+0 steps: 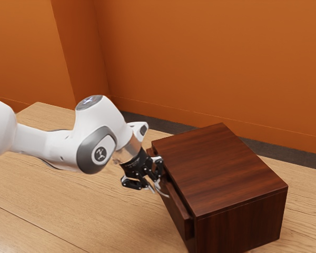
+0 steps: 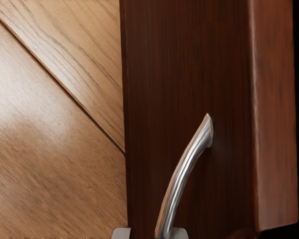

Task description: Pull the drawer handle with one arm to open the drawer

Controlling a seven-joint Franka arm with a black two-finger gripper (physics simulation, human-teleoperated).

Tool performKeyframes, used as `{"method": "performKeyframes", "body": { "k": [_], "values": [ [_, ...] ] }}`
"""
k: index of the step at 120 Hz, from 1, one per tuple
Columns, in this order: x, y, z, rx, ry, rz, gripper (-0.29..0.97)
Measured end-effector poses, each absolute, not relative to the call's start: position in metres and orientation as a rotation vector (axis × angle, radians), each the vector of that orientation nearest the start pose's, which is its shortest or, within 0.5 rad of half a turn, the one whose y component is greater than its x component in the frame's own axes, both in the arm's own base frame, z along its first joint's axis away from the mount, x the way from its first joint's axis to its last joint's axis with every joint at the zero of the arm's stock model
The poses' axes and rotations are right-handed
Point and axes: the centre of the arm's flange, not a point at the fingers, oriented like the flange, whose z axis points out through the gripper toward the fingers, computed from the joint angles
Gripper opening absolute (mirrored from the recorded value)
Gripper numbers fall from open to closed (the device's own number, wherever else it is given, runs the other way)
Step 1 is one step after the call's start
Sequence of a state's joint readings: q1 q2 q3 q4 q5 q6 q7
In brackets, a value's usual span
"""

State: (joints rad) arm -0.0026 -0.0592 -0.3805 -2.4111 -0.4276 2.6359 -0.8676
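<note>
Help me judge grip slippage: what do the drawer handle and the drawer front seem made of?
Drawer handle: probably brushed metal, silvery grey with fine streaks along its curve and a soft sheen. Drawer front: dark reddish wood or wood veneer, fine grain lines, satin finish.

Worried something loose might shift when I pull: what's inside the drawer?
Its inside is hidden: the cabinet top covers it. Visible are the drawer's front panel and the metal handle.
</note>
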Motion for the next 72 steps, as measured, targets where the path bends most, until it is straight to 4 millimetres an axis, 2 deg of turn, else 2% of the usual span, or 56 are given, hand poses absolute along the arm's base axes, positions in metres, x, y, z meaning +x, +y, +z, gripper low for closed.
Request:
{"method": "performKeyframes", "body": {
  "k": [72],
  "values": [
    [0.463, -0.170, 0.356, -3.176, -1.377, -0.092, -0.01]
  ]
}}
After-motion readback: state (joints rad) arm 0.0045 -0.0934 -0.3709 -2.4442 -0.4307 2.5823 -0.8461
